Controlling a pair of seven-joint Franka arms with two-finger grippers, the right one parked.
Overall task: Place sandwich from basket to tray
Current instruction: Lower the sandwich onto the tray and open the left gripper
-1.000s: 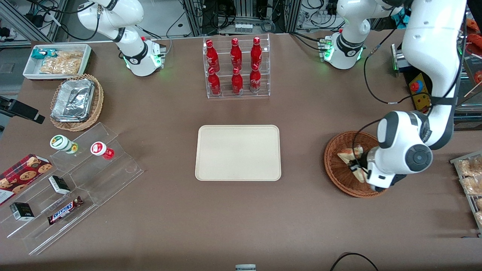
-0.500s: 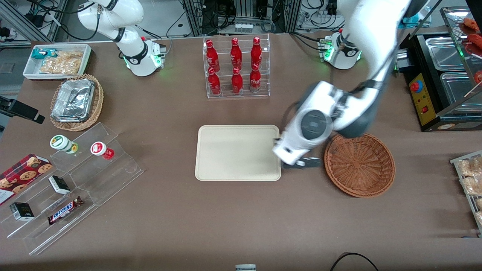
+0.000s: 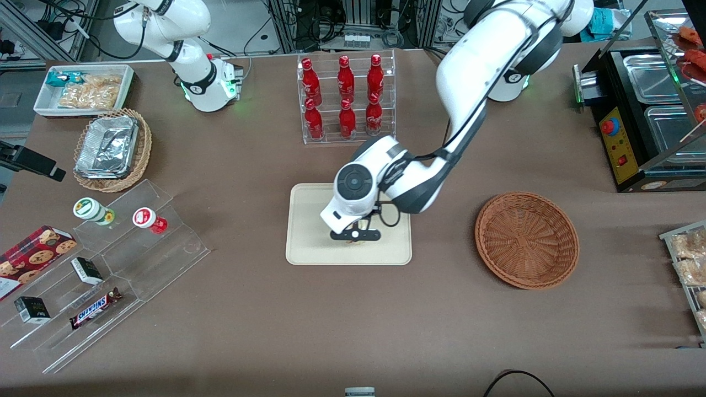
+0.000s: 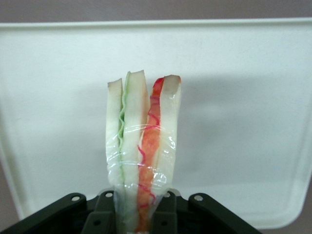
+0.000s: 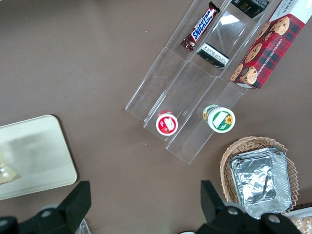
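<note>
My left gripper (image 3: pixel 356 238) hangs over the cream-beige tray (image 3: pixel 309 245), close above its half nearer the front camera. It is shut on the sandwich (image 4: pixel 141 146), a plastic-wrapped wedge of white bread with green and red-orange layers, held upright between the fingers over the tray (image 4: pixel 243 97). In the front view the sandwich is almost wholly hidden under the wrist. The reddish-brown wicker basket (image 3: pixel 527 240) stands beside the tray toward the working arm's end and holds nothing. The tray's edge also shows in the right wrist view (image 5: pixel 44 165).
An acrylic rack of red bottles (image 3: pixel 346 99) stands farther from the front camera than the tray. Toward the parked arm's end are a clear stepped stand with snacks (image 3: pixel 105 275), a tan basket of foil containers (image 3: pixel 110 149) and a white bin (image 3: pixel 83 88). An oven-like appliance with metal pans and a rack of wrapped bread stand beyond the wicker basket.
The gripper has lifted the sandwich out of the basket and carried it sideways to above the tray. The basket now holds nothing.
</note>
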